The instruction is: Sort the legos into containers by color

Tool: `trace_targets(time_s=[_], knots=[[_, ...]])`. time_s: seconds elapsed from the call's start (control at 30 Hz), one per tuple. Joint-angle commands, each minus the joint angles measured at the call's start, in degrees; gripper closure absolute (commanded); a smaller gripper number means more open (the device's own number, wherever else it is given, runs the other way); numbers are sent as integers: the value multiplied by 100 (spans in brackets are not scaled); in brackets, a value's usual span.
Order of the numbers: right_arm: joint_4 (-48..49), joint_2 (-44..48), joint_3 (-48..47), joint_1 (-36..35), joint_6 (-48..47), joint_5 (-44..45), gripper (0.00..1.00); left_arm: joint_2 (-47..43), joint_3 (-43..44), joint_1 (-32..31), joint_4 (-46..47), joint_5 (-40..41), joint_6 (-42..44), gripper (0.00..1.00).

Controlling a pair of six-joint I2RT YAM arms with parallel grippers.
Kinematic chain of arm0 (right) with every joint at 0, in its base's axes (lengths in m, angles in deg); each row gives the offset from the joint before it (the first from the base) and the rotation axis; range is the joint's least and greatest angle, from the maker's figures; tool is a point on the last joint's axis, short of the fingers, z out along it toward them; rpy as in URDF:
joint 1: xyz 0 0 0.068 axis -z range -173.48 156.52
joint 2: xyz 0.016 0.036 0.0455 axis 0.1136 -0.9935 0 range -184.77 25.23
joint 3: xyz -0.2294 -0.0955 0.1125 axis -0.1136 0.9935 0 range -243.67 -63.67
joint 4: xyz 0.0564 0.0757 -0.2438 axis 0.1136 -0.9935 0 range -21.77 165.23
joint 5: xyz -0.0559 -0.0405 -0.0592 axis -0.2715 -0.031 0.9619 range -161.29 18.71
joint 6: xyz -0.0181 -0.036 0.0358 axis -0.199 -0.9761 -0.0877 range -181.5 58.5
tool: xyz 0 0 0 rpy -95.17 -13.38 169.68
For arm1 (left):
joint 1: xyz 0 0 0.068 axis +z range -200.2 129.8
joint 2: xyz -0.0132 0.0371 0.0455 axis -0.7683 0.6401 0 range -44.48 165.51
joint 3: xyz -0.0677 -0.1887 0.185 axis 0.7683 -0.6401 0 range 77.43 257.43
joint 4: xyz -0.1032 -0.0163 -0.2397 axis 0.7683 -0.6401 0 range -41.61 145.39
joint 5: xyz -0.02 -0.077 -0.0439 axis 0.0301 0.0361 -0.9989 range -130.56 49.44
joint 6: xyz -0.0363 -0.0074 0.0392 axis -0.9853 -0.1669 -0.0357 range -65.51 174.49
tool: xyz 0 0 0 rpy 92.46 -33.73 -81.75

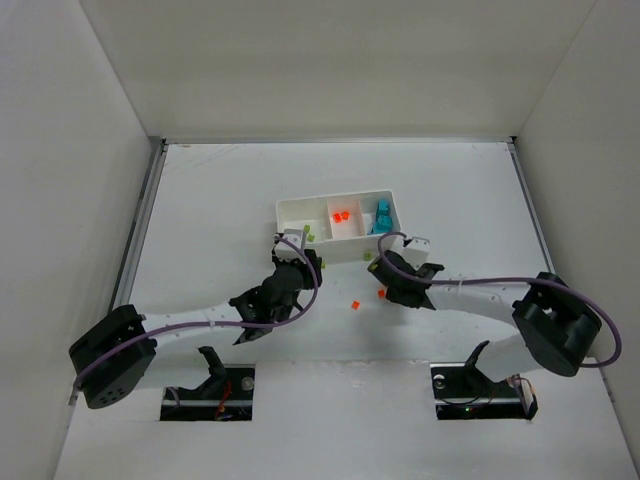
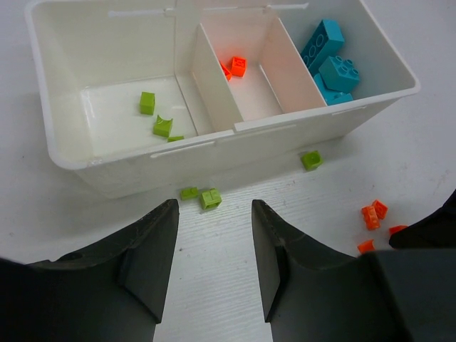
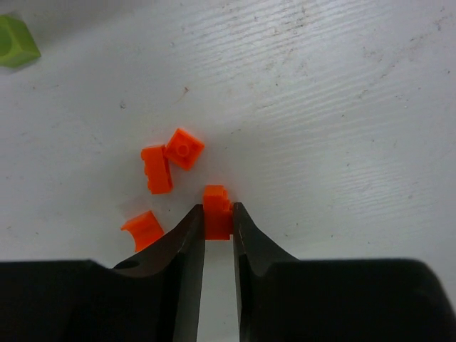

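Scuffed white tabletop point(image 1: 200, 200) boxed in by plain white walls point(image 1: 330, 70). Near its middle, right gripper point(image 3: 217, 217) clenched on a small orange-red plastic brick point(image 3: 216, 201), pinched between both fingertips. Just left of the fingers in the wrist view, three loose orange-red bricks point(image 3: 184, 147) on the surface: two touching each other, the third apart, close beside the left finger. Farther out, toward that view's upper left corner, a lone lime-green brick point(image 3: 16, 41) on the tabletop, well apart from the orange-red cluster.

Alongside, left gripper point(image 2: 214, 228) released, jaws apart with nothing between them, poised above bare tabletop just short of the near wall of a white three-compartment plastic tray point(image 2: 128, 167). Directly ahead of the fingertips, a pair of lime-green bricks point(image 2: 210, 198) side by side on the tabletop, near the foot of that wall. Beyond the wall, the tray's contents by compartment: three lime-green pieces point(image 2: 163, 127) in the left one, orange-red pieces point(image 2: 236, 66) at the far end of the middle one, larger teal-blue bricks point(image 2: 331, 60) heaped in the right one. From overhead, tray lying crosswise around the tabletop's middle, a little nearer the far edge than the near one, both grippers at its near long side, well clear of the left and right edges.
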Motion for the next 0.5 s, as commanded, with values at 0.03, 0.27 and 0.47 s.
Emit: trace_targets(time_s=[0.03,0.27,0.47], knots=[[75,-30,-103,-221,269,250,82,-19,40,-40,230,57,89,58],[-285,928,-629,-450,-36,550,84,324,286,-84,-191,434,1,60],[592,535,-1683,-223,-1258,155,83,605,417,-172,-262,514,-8,62]])
